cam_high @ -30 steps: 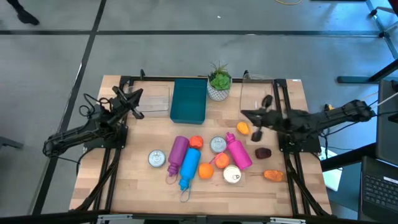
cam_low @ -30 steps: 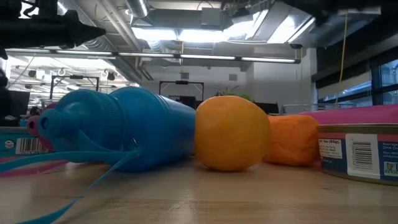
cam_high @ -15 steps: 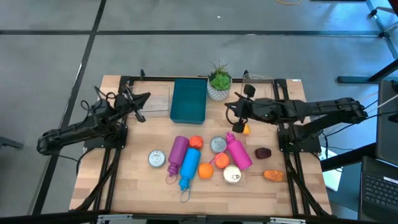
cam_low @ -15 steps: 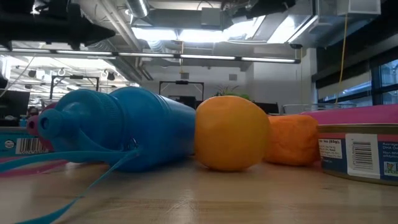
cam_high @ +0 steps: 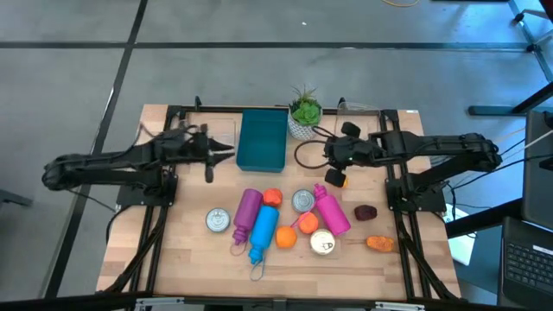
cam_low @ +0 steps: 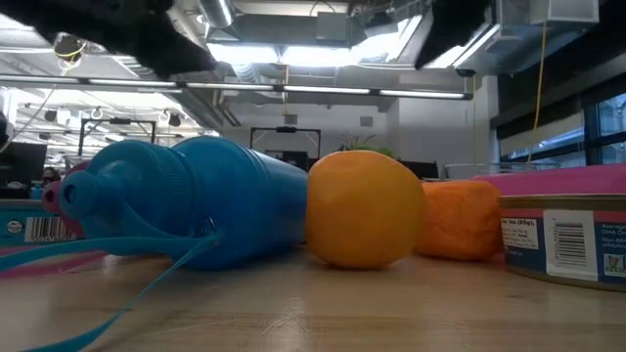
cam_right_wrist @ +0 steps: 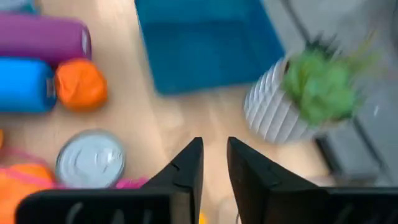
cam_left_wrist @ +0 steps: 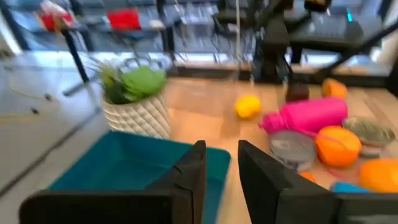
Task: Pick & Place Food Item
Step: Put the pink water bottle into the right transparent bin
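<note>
A: What is seen to have changed since a second ago?

B: Both arms have been swung inward over the table [cam_high: 363, 259]. The left gripper [cam_high: 223, 154], which was folded back near the table's left rear corner, is now held just beside the left edge of the teal bin [cam_high: 262, 140]. The right gripper [cam_high: 328, 155], earlier pointed down near the right frame, has been carried toward the middle and is now placed between the potted plant [cam_high: 304, 112] and the yellow food item [cam_high: 336, 177].

A: How are the fingers set?

B: In each wrist view a narrow gap is shown between the two dark fingers [cam_left_wrist: 191, 171], and nothing is held in either gap; the right fingers [cam_right_wrist: 188, 163] are parted just as slightly. Both pairs were pressed together a second ago.

A: Where are the food items?

B: They have not been moved. The yellow food item lies on the table just in front of the right gripper, apart from it. An orange piece [cam_high: 272, 198] lies between the purple bottle [cam_high: 246, 210] and the tin can [cam_high: 302, 200]. An orange ball [cam_high: 285, 238] is touching the blue bottle [cam_high: 263, 231]. A dark item [cam_high: 365, 212] and an orange one [cam_high: 378, 243] lie near the table's right side; what these two are cannot be told from above. The teal bin is seen with nothing in it.
</note>
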You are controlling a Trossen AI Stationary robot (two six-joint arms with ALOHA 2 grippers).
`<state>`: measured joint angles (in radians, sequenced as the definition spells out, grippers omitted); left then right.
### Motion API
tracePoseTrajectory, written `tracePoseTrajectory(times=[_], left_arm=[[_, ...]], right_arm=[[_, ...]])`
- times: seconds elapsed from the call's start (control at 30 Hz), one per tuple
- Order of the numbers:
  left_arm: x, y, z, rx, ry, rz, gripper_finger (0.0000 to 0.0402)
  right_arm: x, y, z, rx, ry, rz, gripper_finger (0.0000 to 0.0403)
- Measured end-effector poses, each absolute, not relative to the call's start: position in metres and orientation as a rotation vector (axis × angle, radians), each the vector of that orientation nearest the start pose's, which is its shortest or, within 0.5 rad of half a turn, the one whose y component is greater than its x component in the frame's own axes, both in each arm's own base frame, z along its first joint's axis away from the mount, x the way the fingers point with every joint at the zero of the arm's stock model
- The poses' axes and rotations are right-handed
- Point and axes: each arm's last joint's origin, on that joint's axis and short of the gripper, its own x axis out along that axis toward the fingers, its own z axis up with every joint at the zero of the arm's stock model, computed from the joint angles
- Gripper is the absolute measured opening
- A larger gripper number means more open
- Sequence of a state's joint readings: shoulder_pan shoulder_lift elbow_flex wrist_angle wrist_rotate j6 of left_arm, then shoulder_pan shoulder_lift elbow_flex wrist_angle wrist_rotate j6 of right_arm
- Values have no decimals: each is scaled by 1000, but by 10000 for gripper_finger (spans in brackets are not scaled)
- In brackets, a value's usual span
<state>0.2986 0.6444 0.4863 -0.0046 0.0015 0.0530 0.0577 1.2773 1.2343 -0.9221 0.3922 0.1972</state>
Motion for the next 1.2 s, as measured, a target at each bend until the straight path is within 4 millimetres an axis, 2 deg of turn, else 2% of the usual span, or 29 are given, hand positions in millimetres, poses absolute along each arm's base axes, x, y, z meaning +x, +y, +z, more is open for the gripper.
tracePoseTrajectory(times=[0.13, 0.27, 0.4, 0.6, 0.77, 0.97, 1.2], left_arm=[[167, 43, 273, 37, 207, 245, 93], [179, 38, 265, 38, 285, 198, 90], [184, 33, 260, 68, 322, 160, 86], [186, 27, 256, 69, 355, 131, 88], [185, 23, 251, 67, 393, 112, 85], [183, 21, 236, 61, 415, 112, 82], [182, 16, 222, -2, 410, 115, 83]], right_arm=[[241, 10, 322, 86, 977, -393, 95], [234, 18, 318, 222, 1045, -386, 105], [227, 25, 314, 349, 1112, -436, 108], [222, 37, 312, 537, 1120, -540, 107], [225, 50, 298, 645, 1154, -617, 107], [241, 72, 272, 640, 1270, -632, 107], [253, 87, 248, 616, 1369, -668, 127]])
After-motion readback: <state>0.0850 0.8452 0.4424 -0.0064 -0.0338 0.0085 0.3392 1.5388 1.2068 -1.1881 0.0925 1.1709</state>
